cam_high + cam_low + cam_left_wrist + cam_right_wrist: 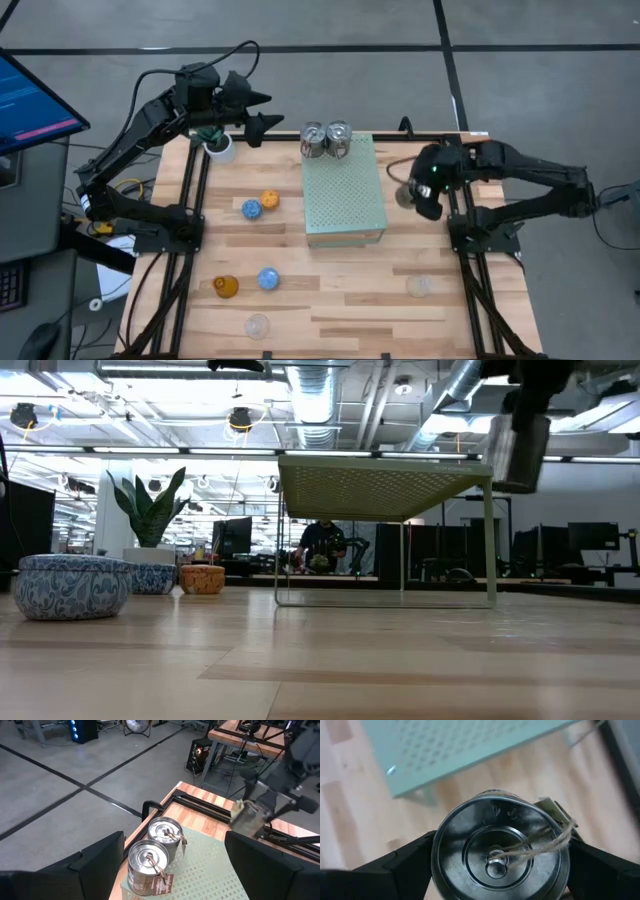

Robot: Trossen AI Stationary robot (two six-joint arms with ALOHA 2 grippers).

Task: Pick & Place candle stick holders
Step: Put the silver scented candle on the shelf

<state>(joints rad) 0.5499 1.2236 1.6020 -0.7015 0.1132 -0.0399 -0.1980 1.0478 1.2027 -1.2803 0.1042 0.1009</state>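
Note:
My right gripper (408, 196) is shut on a shiny silver metal cup (500, 855) in the air, just right of the pale-green perforated block (345, 190). Two more silver cups (314, 140) (339, 135) stand on the block's far end; they also show in the left wrist view (149, 867) (165, 833). My left gripper (268, 122) is open and empty above the table's far left, beside the plant. Two blue holders (251, 209) (268, 277), an orange one (270, 199), an amber one (226, 286) and two clear glass ones (258, 325) (419, 286) rest on the table. My right gripper pinches the silver cup's round side wall (437, 862) between its two fingers, one on each opposite side. The fingers come from above, pointing down. The cup sits upright, its top with twine and a tag (555, 815) facing up. It is lifted clear of the table (518, 452).
A green plant in a white pot (218, 146) stands at the table's far left, under my left arm. The block stands on thin legs (492, 550) in mid-table. A monitor (35, 100) is off the table's left. A person (322, 545) shows far behind.

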